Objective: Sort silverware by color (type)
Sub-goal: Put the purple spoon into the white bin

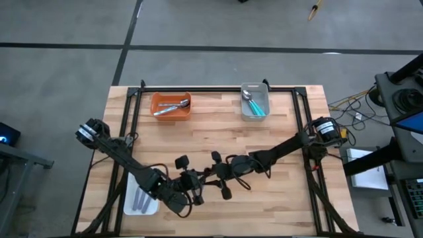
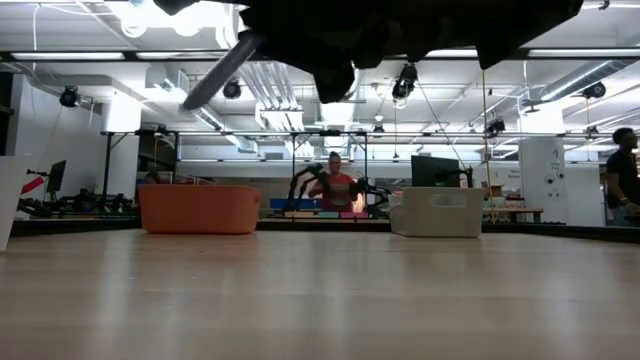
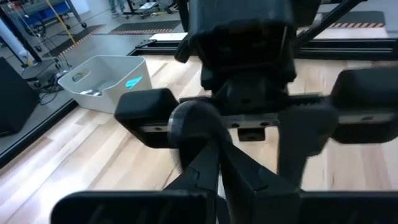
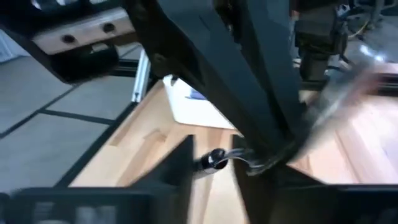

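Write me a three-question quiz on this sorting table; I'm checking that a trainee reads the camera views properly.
1. True or false: the orange tray holds teal-handled cutlery.
2. Which tray lies beside the left arm? A orange, B grey, C white.
3. Fill in: the left gripper and the right gripper meet over the ____ of the table.
Key: 1 false, its spoons are silver; 2 C, the white tray; 3 middle.
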